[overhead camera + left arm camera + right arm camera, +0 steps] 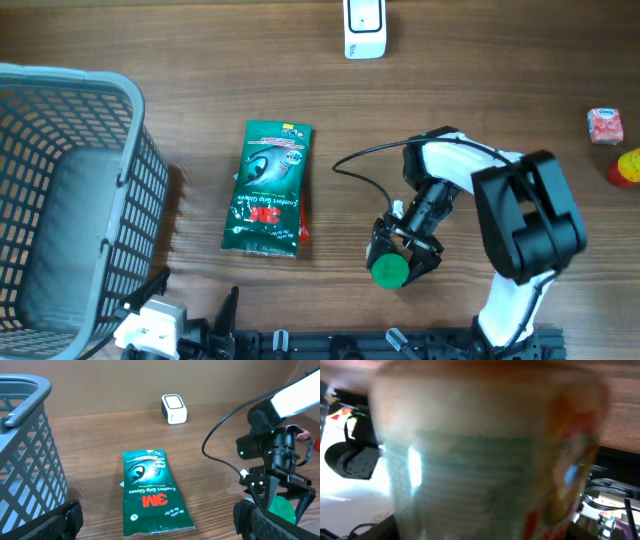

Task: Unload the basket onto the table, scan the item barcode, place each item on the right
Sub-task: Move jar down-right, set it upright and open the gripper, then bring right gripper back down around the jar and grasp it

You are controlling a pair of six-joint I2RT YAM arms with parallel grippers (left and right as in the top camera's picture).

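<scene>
A cup with a green lid (388, 272) sits near the table's front edge, right of centre. My right gripper (401, 262) reaches down over it, one finger on each side of the lid. Whether the fingers press on it does not show. The left wrist view shows the green lid (281, 508) low between those dark fingers. The cup (485, 460) fills the right wrist view as a blur, hiding the fingers. A white scanner (365, 27) stands at the far edge. My left gripper (192, 300) waits open at the front left, holding nothing.
A green 3M gloves pack (268, 188) lies flat in the middle, just ahead of the left gripper. A grey mesh basket (110, 230) takes up the left side. A small pink packet (604, 125) and a yellow-red object (626, 167) lie at the right edge.
</scene>
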